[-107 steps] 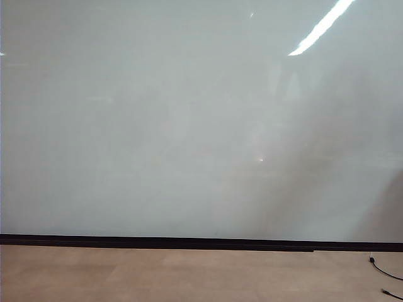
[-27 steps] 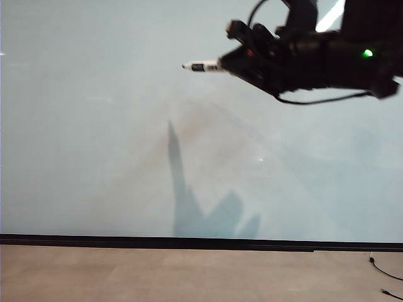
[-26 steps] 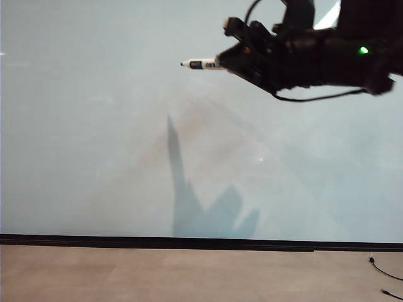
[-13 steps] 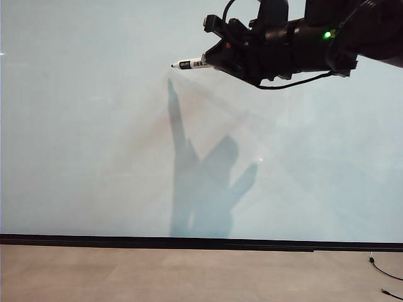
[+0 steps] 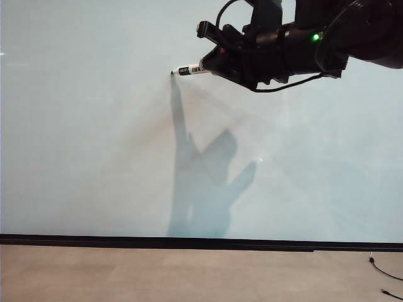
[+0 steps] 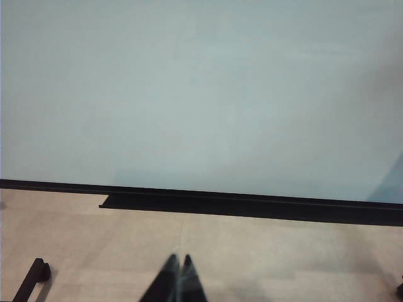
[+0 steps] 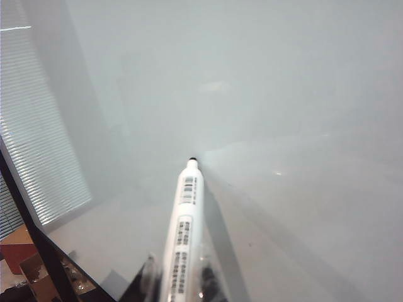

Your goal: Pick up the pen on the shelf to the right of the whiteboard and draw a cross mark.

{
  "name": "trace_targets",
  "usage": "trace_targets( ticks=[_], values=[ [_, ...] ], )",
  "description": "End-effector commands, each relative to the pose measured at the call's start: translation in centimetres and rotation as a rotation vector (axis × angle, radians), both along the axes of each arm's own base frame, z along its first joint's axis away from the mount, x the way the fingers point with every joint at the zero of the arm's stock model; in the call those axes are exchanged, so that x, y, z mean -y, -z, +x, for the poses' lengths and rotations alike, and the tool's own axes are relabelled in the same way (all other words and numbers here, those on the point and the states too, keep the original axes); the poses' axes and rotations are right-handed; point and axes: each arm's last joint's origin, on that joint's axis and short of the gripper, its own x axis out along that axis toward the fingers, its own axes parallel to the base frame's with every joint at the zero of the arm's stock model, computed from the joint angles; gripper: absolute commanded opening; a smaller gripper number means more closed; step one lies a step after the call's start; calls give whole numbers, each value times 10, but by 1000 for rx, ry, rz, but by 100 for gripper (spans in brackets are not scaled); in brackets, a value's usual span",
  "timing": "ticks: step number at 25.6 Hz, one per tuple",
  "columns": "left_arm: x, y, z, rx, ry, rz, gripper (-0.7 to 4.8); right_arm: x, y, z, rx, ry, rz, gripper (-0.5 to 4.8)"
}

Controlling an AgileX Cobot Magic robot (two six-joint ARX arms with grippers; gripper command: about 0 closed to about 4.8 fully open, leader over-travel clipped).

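The whiteboard fills most of the exterior view. My right gripper reaches in from the upper right and is shut on the pen, a slim white marker with a black label band. The pen's black tip points left and meets the top of its own shadow on the board. In the right wrist view the pen runs out between the two fingers to the whiteboard. My left gripper is shut and empty, low over the beige floor before the whiteboard. No cross mark or shelf is in view.
A black strip runs along the board's bottom edge, with beige floor below. A black cable lies at the lower right. The board's black side frame and window blinds show in the right wrist view.
The right arm came in from the upper right with the pen and moved left and closer to the board. The shadow grew until it met the pen tip.
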Motion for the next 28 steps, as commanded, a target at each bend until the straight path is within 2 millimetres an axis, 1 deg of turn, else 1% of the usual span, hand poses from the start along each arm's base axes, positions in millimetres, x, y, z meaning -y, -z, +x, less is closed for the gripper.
trace_targets(
  ticks=[1,9,28],
  values=[
    [0,-2,0,11,5,4,-5,1,-4,1,8,40,9,-6],
    [0,-2,0,12,5,4,-4,2,0,1,-7,65,-4,-6],
    [0,-2,0,12,5,4,-4,10,19,-7,-51,131,-22,-6]
  ],
)
